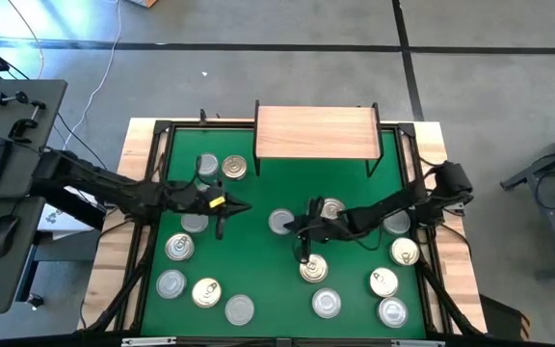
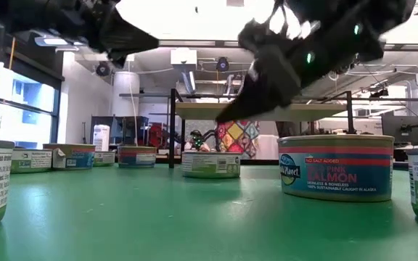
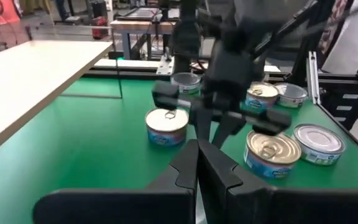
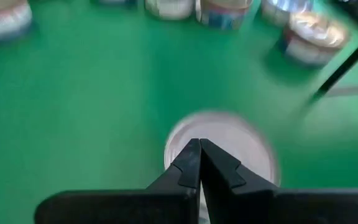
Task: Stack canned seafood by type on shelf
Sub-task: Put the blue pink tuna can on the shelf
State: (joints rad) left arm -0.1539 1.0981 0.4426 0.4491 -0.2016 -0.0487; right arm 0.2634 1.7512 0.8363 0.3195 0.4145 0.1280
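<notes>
Tins (image 1: 180,248) all lie scattered on the green mat (image 1: 258,193), none on the bare shelf (image 1: 314,132), while left gripper (image 1: 222,229) and right gripper (image 1: 304,253) hover apart, shut and empty.

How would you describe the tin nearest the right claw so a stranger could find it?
Start at the wooden shelf on the far edge of the green mat. Come down to the shut right claw near the mat's middle. The silver-lidded tin right beside its tip is the one; its nearest neighbour is gold.

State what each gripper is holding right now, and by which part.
Nothing is held. The left gripper and the right gripper are both shut on nothing, above the green mat; a silver-lidded tin lies below the right one, ungripped.
</notes>
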